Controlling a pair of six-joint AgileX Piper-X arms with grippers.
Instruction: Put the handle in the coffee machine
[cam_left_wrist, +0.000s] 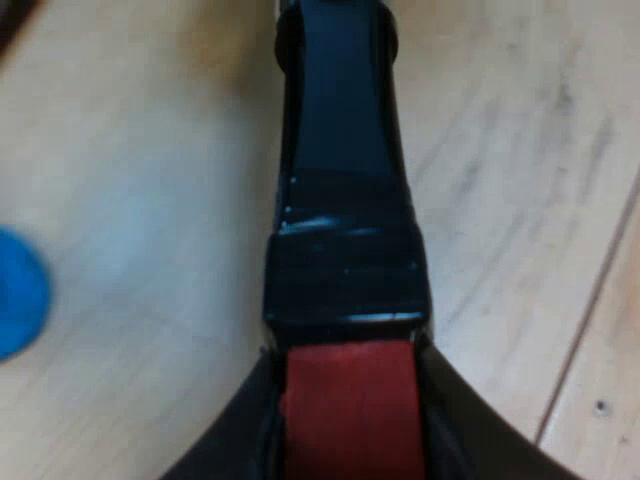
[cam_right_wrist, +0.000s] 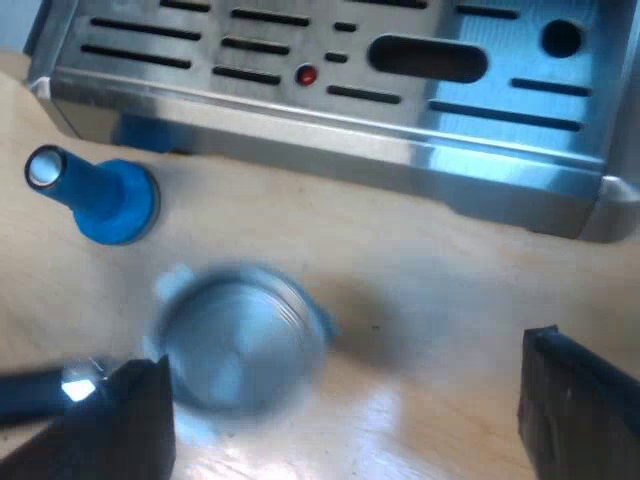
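Observation:
The metal holder's round basket (cam_right_wrist: 240, 335) hangs or lies over the wooden table just before the espresso machine's drip tray (cam_right_wrist: 330, 80). Its dark handle (cam_left_wrist: 340, 170) runs away from me over the wood and ends in red (cam_left_wrist: 350, 410). My left gripper (cam_left_wrist: 350, 440) is shut on that red end, a black finger pressed against each side of it. My right gripper (cam_right_wrist: 345, 415) stands open over the table close to the basket, one finger (cam_right_wrist: 120, 420) beside the handle and nothing between the two.
A blue tamper (cam_right_wrist: 100, 195) stands upright on the wood near the drip tray's corner, and its blue edge (cam_left_wrist: 18, 292) shows off to one side of the handle. The slotted steel tray has a red dot (cam_right_wrist: 306, 74).

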